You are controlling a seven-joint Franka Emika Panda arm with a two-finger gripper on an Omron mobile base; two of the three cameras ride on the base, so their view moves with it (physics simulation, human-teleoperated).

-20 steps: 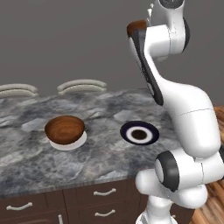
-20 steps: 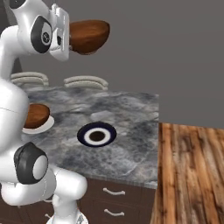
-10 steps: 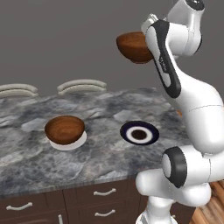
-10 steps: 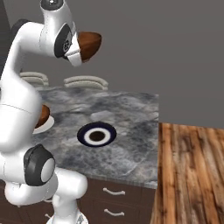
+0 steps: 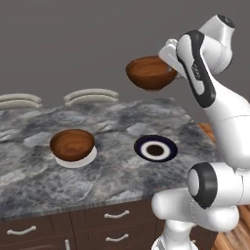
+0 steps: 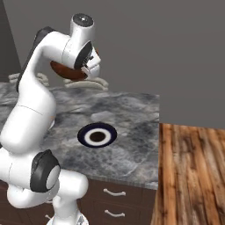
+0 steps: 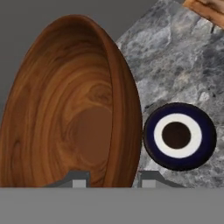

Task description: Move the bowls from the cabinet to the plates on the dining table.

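Observation:
My gripper [image 5: 169, 54] is shut on the rim of a glossy reddish-brown bowl [image 5: 149, 73] and holds it in the air above the far right part of the dining table [image 5: 112, 178]. In the hand view this bowl [image 7: 65, 109] stands on edge between the fingertips [image 7: 74, 179], with the navy plate [image 7: 179, 135] beside and beyond it. The navy plate [image 5: 156, 149] lies bare on the marble, below the held bowl. A second bowl [image 5: 72, 143] sits on the white plate [image 5: 77, 161] to the left. In the right base view the arm hides part of the held bowl [image 6: 66, 72]. The cabinet is out of view.
Two pale curved chair backs [image 5: 91, 95] [image 5: 19, 100] rise behind the table's far edge. Dark drawers with silver handles [image 5: 117, 215] run under the marble top. Wooden floor [image 6: 193, 176] begins right of the table's end.
The arm has brought the held bowl down and forward, from high beside its upper link to a spot lower over the table, closer above the navy plate. The bowl on the white plate has not moved.

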